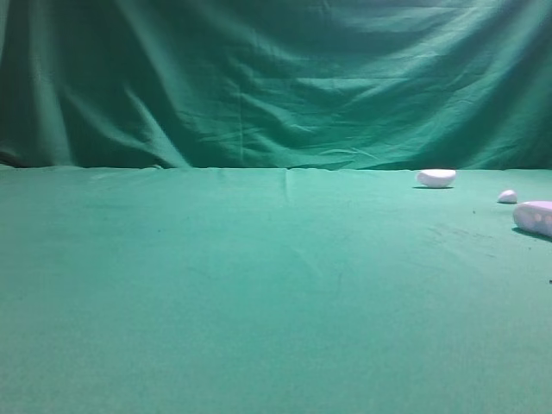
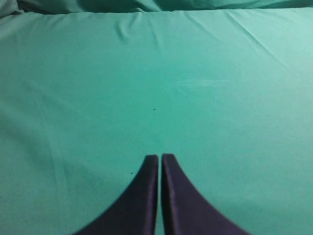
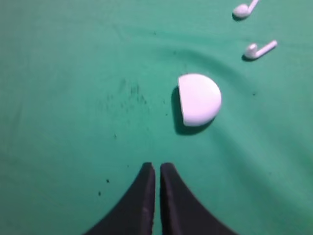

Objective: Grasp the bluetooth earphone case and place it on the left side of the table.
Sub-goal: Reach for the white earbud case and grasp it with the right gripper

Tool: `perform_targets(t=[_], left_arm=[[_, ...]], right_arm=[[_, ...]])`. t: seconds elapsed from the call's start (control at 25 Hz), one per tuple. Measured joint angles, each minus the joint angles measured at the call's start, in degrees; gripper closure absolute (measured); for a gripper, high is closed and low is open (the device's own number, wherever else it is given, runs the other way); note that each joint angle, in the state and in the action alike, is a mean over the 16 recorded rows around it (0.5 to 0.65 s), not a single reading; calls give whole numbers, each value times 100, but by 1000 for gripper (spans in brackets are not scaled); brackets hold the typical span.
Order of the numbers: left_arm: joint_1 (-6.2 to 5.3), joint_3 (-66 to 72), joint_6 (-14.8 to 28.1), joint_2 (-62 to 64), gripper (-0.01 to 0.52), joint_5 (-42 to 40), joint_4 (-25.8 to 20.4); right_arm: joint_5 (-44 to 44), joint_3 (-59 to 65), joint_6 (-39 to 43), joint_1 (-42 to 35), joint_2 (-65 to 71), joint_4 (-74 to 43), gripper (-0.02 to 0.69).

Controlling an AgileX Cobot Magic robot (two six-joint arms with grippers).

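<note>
The bluetooth earphone case (image 1: 536, 217) is a white rounded oblong lying on the green table (image 1: 259, 285) at the far right edge of the high view, partly cut off by the frame. It shows in the right wrist view. My left gripper (image 2: 160, 156) is shut and empty over bare cloth. My right gripper (image 3: 157, 166) is shut and empty, with the case lying ahead of it and slightly to the right. Neither gripper shows in the high view.
A white half-dome piece (image 1: 435, 178) lies at the back right of the table, with a tiny white pebble-like piece (image 1: 507, 197) between it and the case. Two white earbuds (image 3: 258, 49) (image 3: 243, 9) lie beyond the case. A dark green curtain (image 1: 276, 78) hangs behind.
</note>
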Motion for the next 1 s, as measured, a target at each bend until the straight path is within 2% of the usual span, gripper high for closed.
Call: perform_targets(t=[0.12,0.48,0.64,0.76,1.0], left_arm=[[0,0,0,0,514,0,0],[0,0,0,0,514,0,0],[0,0,0,0,514,0,0],[0,0,0,0,514,0,0],[0,0,0,0,514,0,0]], right_arm=[[-75,-189,103,58,477,-187,535],[-913,-396,70,159,1457,-296,218],[-1198,-486,71,160,1802,-301,132],[-1350,-565,73,160,2029,-302,107],[-1401,-740,78,160,2344,-299,189]])
